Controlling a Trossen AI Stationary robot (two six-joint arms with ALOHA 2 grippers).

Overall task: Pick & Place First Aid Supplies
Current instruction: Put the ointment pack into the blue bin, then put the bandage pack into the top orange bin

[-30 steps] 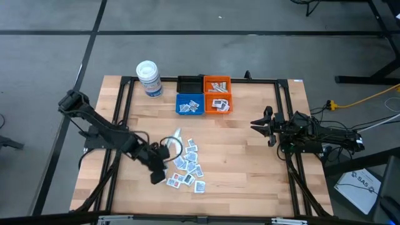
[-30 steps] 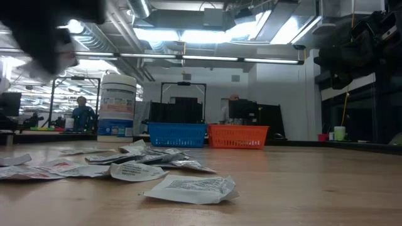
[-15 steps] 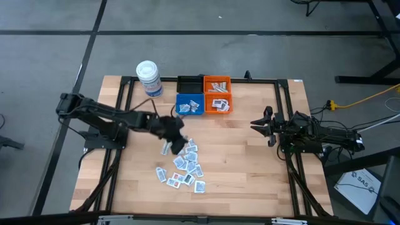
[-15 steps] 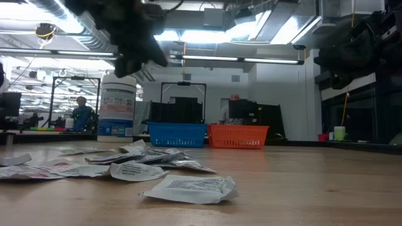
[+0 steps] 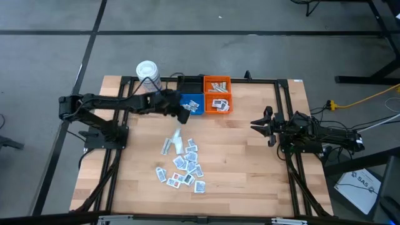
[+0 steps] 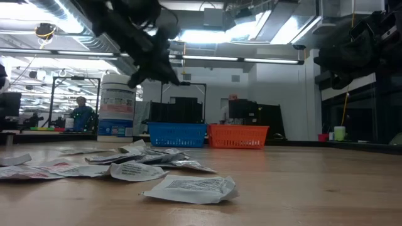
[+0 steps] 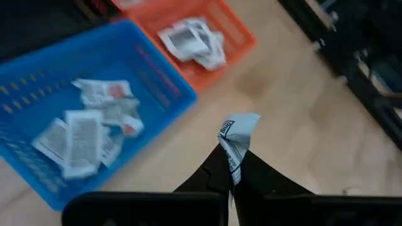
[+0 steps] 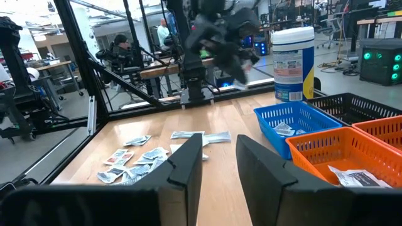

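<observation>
The left gripper (image 7: 233,164) is pinched tight on one small white packet (image 7: 237,137). It holds the packet up in the air, near the front edge of the blue bin (image 5: 189,104). More packets (image 7: 81,132) lie inside that bin, and some in the orange bin (image 5: 217,98). A pile of packets (image 5: 184,164) sits on the wooden table (image 5: 250,162). The right gripper (image 5: 257,124) waits at the right side, its fingers apart.

Two dark, slender jointed arms (image 5: 106,103), black cabling at the bases, each hand (image 8: 217,163) with blunt black fingers.
</observation>
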